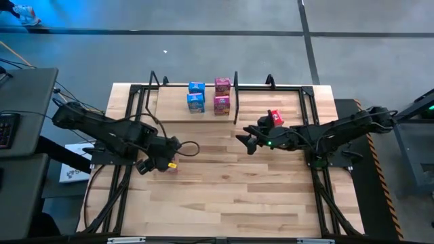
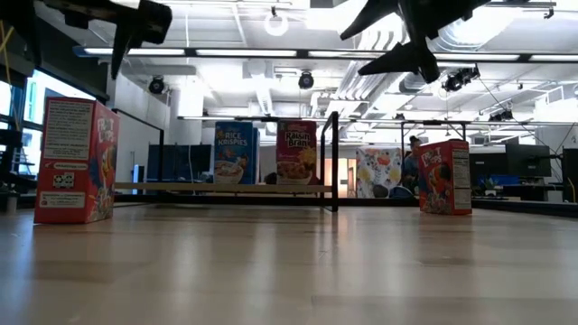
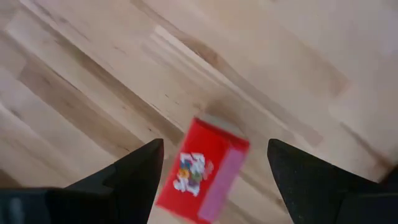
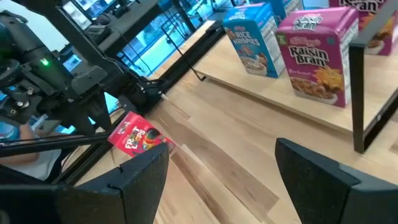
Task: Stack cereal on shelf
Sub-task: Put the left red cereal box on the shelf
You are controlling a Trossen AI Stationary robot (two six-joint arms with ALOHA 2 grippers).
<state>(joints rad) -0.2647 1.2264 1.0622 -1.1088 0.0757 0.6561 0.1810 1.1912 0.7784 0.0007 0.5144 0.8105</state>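
Note:
Two blue cereal boxes (image 1: pixel 196 95) and two pink ones (image 1: pixel 222 95) stand upright on the shelf's wooden board (image 1: pixel 178 112) at the far side. They also show in the right wrist view, blue (image 4: pixel 252 40) and pink (image 4: pixel 317 53). A red cereal box (image 3: pixel 202 171) stands upright on the table under my left gripper (image 3: pixel 214 144). That gripper is open and above the box, with a finger to either side, not touching it. Another red box (image 1: pixel 275 118) stands on the table beside my right arm. My right gripper (image 1: pixel 247 141) is open and empty above mid-table.
The shelf's black upright end rails (image 1: pixel 236 95) frame the board; its left part holds no boxes. A black cable loop (image 1: pixel 190 148) lies by my left gripper. Black frame legs (image 1: pixel 122 196) run along both table sides. Bare planks (image 1: pixel 224 196) fill the near half.

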